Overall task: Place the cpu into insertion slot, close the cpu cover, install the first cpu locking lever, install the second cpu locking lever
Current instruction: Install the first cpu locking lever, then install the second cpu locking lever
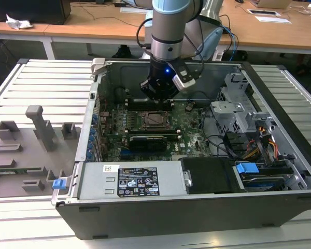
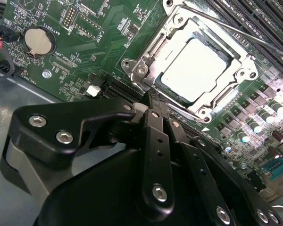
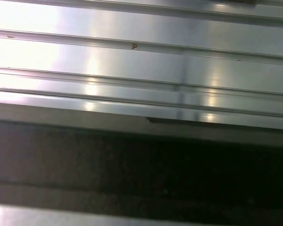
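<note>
Caught closest to the lens in the second wrist view: the gripper (image 2: 150, 100), black linkage arms crowding the foreground, fingers drawn together with nothing visible between them, tips just beside one corner of the cpu cover (image 2: 153, 52). Could not tell whether the tips touched it.

Found the cpu (image 2: 198, 63) seated in the insertion slot (image 2: 191, 36), silvery-grey top showing through the cover's central window, the metal frame lying flat over the chip's edges. Noted a thin metal lever rod (image 2: 236, 29) lying along the cover's edge on the side of the memory slots (image 2: 259, 21); could not tell whether latched. Spotted a round coin battery (image 2: 39, 40) on the green motherboard (image 2: 108, 28), well apart from the socket, towards the board's edge.

Seen in the exterior view: the arm reaching down into the open computer case (image 1: 145, 218), gripper (image 1: 157, 98) poised just above the far edge of the socket, near the middle of the board. Showed the chip as a pale square under it. Lay along the case's near wall: a power supply (image 1: 129, 179) with a label on top. Stood on the slatted metal table (image 1: 46, 78), at the exterior view's left: grey fixture blocks (image 1: 39, 127).

Looked across shiny metal slats (image 3: 132, 61) in the first wrist view.
</note>
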`<state>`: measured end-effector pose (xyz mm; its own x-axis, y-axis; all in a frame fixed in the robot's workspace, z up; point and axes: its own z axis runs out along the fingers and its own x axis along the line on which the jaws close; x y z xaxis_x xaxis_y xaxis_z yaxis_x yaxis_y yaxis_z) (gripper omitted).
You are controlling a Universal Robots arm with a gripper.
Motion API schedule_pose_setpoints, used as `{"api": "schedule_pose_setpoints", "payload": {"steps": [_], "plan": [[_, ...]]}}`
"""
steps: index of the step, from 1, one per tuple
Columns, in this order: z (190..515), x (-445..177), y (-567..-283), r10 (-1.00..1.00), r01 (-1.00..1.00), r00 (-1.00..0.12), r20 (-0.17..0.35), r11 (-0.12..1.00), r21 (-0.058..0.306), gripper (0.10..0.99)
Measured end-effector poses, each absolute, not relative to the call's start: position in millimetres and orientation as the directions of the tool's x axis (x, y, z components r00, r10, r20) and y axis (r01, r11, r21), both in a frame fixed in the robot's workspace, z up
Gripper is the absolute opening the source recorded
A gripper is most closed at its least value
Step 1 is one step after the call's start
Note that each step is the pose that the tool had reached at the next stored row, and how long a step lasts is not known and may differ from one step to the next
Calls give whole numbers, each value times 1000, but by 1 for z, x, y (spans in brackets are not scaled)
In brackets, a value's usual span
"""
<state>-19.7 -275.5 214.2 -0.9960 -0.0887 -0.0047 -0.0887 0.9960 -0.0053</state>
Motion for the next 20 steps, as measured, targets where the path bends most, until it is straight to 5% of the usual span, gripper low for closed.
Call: {"api": "schedule_pose_setpoints", "payload": {"steps": [20], "plan": [[214,-20,-286,-89,-89,-996,-4,996,-5,106]]}}
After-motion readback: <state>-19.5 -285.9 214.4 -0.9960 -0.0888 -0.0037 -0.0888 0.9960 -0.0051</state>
